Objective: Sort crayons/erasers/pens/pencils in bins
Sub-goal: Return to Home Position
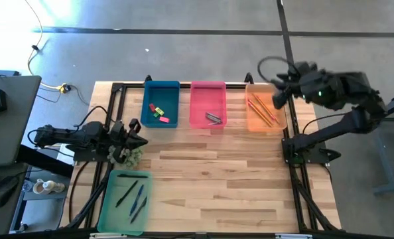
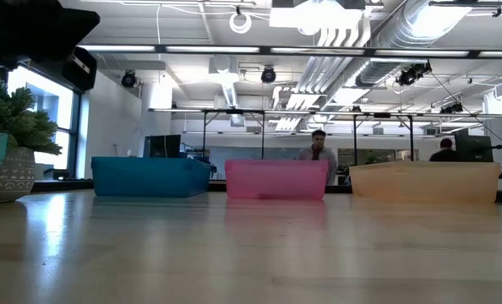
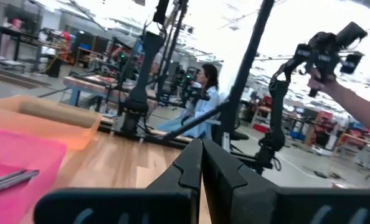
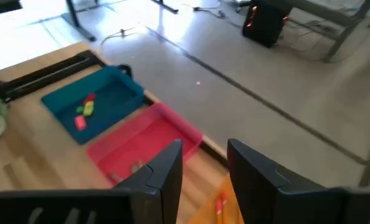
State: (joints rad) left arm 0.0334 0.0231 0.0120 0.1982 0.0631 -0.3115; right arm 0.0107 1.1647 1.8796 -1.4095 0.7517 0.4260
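Four bins stand on the wooden table. The blue bin (image 1: pixel 162 104) holds small erasers (image 4: pixel 84 109), the pink bin (image 1: pixel 207 105) grey crayons (image 1: pixel 213 118), the orange bin (image 1: pixel 264 109) pencils (image 1: pixel 262 110), and the mint green bin (image 1: pixel 125 199) dark pens (image 1: pixel 134 196). My left gripper (image 1: pixel 141 135) is shut and raised over the table's left part, holding nothing. My right gripper (image 4: pixel 203 168) hangs open and raised over the far right part of the table, above the orange bin, with nothing between its fingers.
A small spiky green plant in a pot (image 1: pixel 127 156) stands by my left gripper, just beyond the mint bin. Black frame rails (image 1: pixel 184 85) run round the table's edges. Bare wood (image 1: pixel 217 179) lies in the middle and near right. A person (image 2: pixel 319 150) sits beyond the table.
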